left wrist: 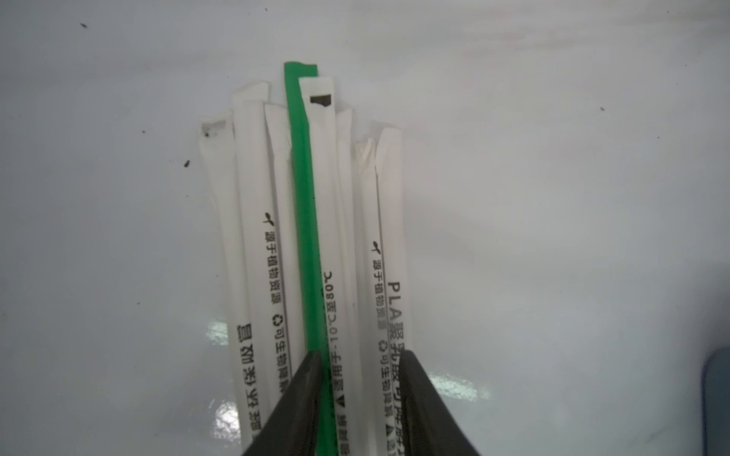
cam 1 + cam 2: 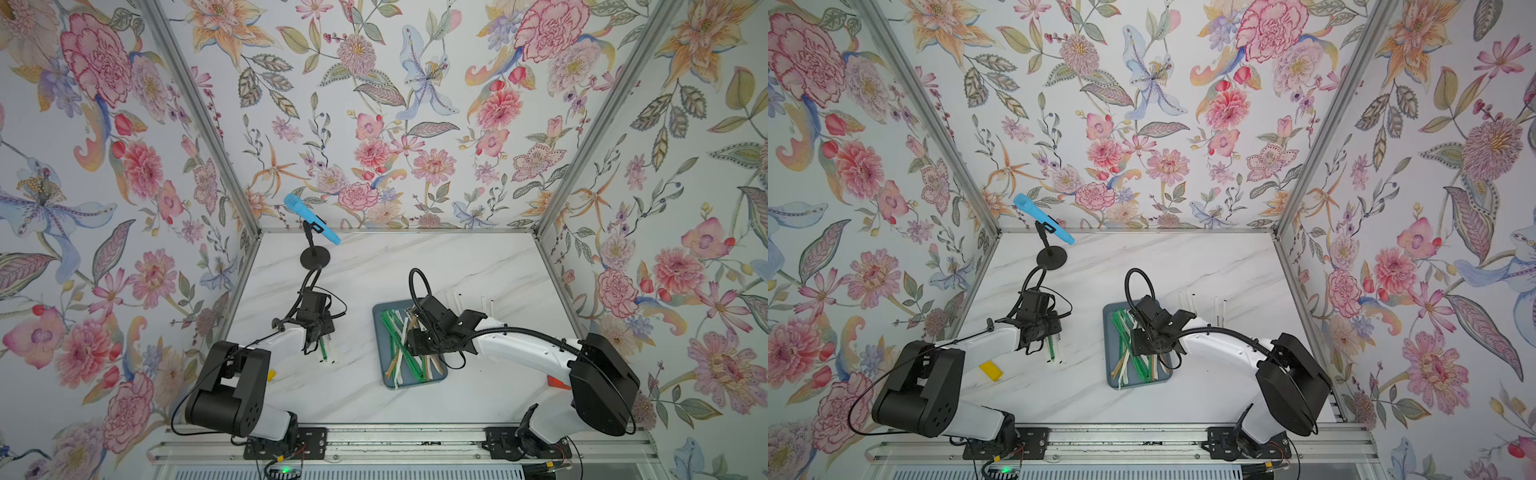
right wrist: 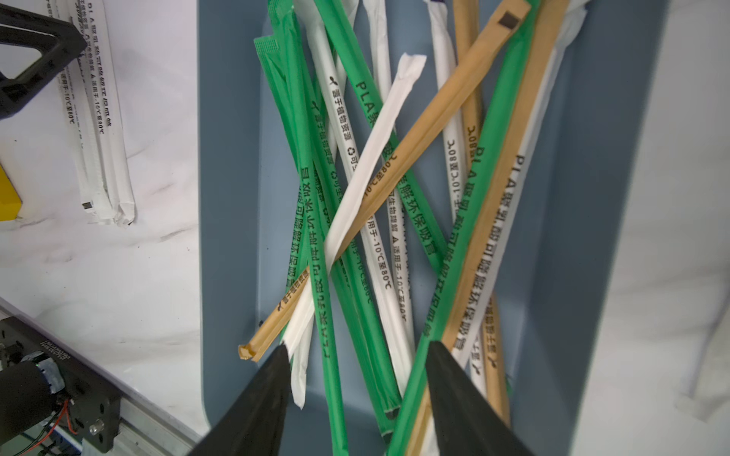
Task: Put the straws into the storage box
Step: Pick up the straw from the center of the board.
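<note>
Marble-look white counter, flowery walls all round. Nearest, a yellow block sits by the L arm. L claw is down on a small bunch of straws lying flat on the counter, white ones w/ one green. Its tips sit either side of a couple; can't tell if it's squeezing. Box is off to the R, full of crossed green, white & brown straws. R claw hangs right over them, tips spread wide, holding nothing. Farther back, loose white straws lie past the R arm. Blue stick on a stand at the back.
</note>
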Controlling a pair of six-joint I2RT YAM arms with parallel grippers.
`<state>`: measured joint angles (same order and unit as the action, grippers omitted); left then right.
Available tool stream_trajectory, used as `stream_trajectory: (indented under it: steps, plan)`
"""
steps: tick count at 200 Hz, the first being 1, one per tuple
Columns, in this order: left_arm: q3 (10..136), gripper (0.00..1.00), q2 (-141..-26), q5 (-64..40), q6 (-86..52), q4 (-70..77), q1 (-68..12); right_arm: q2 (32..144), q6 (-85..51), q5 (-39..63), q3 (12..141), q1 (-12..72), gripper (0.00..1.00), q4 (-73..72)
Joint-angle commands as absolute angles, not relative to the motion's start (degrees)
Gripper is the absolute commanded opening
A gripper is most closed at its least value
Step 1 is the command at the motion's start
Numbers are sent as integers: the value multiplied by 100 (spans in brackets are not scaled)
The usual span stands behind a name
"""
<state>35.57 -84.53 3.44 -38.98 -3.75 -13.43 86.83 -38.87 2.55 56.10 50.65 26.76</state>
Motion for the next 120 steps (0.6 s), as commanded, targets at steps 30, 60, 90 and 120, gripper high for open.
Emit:
stream_trajectory:
  steps: [30, 60, 90, 120]
  plan:
    - [3490, 21, -8530, 413, -3909, -267, -1271, 8068, -3946, 303, 5345, 4725, 58, 2628]
    - [3504, 9, -8414, 425, -3872, -300, -1269, 7938, -3946, 300, 5225, 4629, 58, 2622]
    - [3575, 2, -8281, 443, -3803, -392, -1269, 7851, -3942, 316, 5148, 4568, 58, 2628]
    - [3718, 0, -7992, 334, -3779, -519, -1348, 7720, -3929, 286, 5042, 4457, 58, 2628]
